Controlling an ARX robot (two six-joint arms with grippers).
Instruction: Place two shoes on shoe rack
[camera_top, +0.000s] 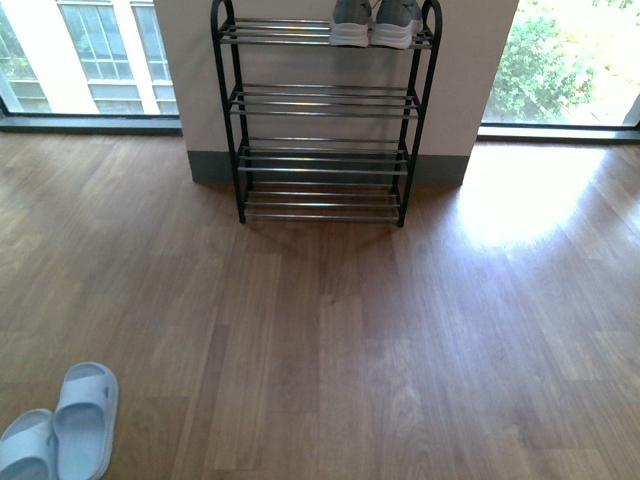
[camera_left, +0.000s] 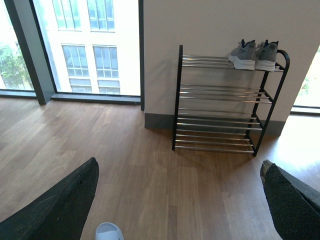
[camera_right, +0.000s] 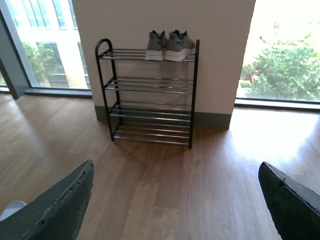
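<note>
The shoe rack (camera_top: 322, 152) stands against the white pillar, black frame with chrome bars. Two grey sneakers (camera_top: 374, 22) sit side by side on its top shelf, toward the right end; the left wrist view shows the same pair of sneakers (camera_left: 254, 54), and so does the right wrist view (camera_right: 170, 46). A pair of pale blue slide sandals (camera_top: 62, 425) lies on the floor at the near left. My left gripper (camera_left: 179, 172) is open above bare floor, with the toe of one sandal (camera_left: 109, 232) below it. My right gripper (camera_right: 176, 175) is open too, holding nothing. Neither arm shows in the front view.
Wood floor (camera_top: 330, 330) stretches between me and the rack. Floor-to-ceiling windows (camera_top: 90, 55) flank the white pillar (camera_top: 470, 70) on both sides. The lower three shelves of the rack (camera_right: 150, 107) hold nothing.
</note>
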